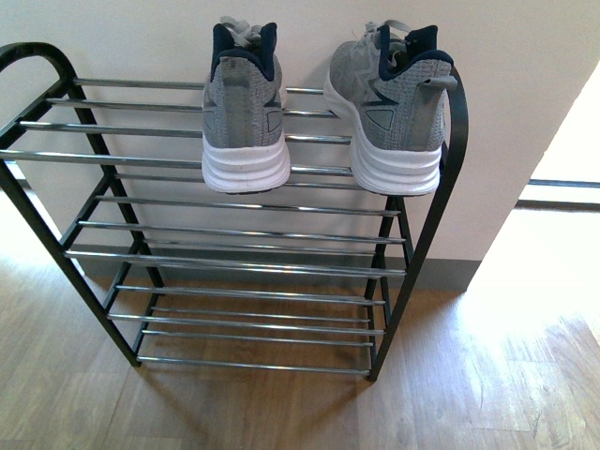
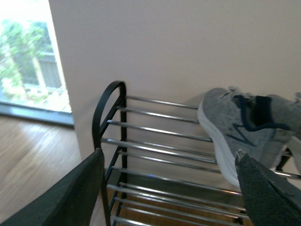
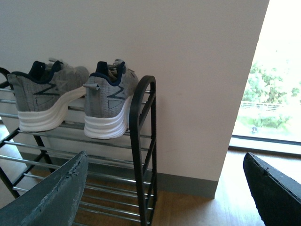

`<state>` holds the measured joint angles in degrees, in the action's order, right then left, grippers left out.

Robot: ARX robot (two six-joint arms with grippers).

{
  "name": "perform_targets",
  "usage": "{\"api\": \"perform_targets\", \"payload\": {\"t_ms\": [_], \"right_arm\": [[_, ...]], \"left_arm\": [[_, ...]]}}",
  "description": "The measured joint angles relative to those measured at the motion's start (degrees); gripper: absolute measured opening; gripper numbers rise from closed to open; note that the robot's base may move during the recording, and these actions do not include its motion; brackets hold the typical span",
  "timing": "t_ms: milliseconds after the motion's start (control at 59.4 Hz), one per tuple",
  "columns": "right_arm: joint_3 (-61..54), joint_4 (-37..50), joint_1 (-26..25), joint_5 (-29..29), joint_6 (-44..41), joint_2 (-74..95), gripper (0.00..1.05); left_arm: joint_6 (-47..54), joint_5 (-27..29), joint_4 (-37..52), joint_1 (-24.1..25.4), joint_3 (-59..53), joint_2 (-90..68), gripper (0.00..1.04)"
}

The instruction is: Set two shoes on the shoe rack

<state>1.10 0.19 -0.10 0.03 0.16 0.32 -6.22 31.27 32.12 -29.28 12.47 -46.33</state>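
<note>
you are looking at the grey middle shoe (image 1: 246,112) and the grey end shoe (image 1: 396,108) sitting side by side on the top tier of the shoe rack (image 1: 234,263). the first is resting near the middle of the chrome rods. the second is sitting at the robot's right end, just beside the black arched upright. both are pointing their toes at the wall (image 1: 141,37) and showing you their heels, with the white soles overhanging the front rod a little. the rack is standing on the wooden floor (image 1: 487,375) against that wall. your left end effector (image 2: 164,197) is hanging wide open with nothing between its dark fingers (image 2: 61,197), clear of the rack and facing its left end. your right end effector (image 3: 162,193) is likewise gaping fully and gripping nothing, its fingers (image 3: 47,197) framing the rack's right upright, with both shoes sitting higher up. a bright window (image 3: 273,94) is showing past the wall's corner.
</note>
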Motion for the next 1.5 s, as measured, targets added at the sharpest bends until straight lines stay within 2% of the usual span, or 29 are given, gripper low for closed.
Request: {"api": "perform_targets", "payload": {"t_ms": [84,168,337,438,673,724,808,1246,1347,1498], "right_arm": [[0.0,0.0,-0.02,0.0,0.0,0.0,0.96],[0.0,0.0,0.0,-0.02,0.0,0.0,0.96],[0.0,0.0,0.0,-0.02,0.0,0.0,0.96],[0.0,0.0,0.0,-0.02,0.0,0.0,0.96],[0.0,0.0,0.0,-0.02,0.0,0.0,0.96],[0.0,0.0,0.0,0.0,0.02,0.0,0.96],[0.0,0.0,0.0,0.0,0.0,0.0,0.96],[0.0,0.0,0.0,0.0,0.0,0.0,0.96],[0.0,0.0,0.0,0.0,0.0,0.0,0.96],[0.0,0.0,0.0,-0.02,0.0,0.02,0.96]], "left_arm": [[3.17,-6.36,-0.15,3.56,-2.49,3.91,0.66],[4.33,-9.38,-1.6,6.6,-4.26,7.1,0.54],[5.35,-16.22,-5.9,13.31,-7.19,14.49,0.18],[5.4,-18.32,-7.87,15.89,-8.22,17.44,0.02],[5.6,-24.39,-13.49,22.03,-10.12,25.38,0.01],[5.62,-29.44,-12.79,25.68,-11.56,26.62,0.01],[5.64,-30.69,-14.53,28.85,-11.74,28.87,0.01],[5.66,-31.12,-21.84,29.03,-11.72,36.15,0.01],[5.66,-31.23,-30.86,29.05,-11.72,43.17,0.01],[5.7,-31.23,-32.13,29.09,-11.69,45.38,0.01]]}}
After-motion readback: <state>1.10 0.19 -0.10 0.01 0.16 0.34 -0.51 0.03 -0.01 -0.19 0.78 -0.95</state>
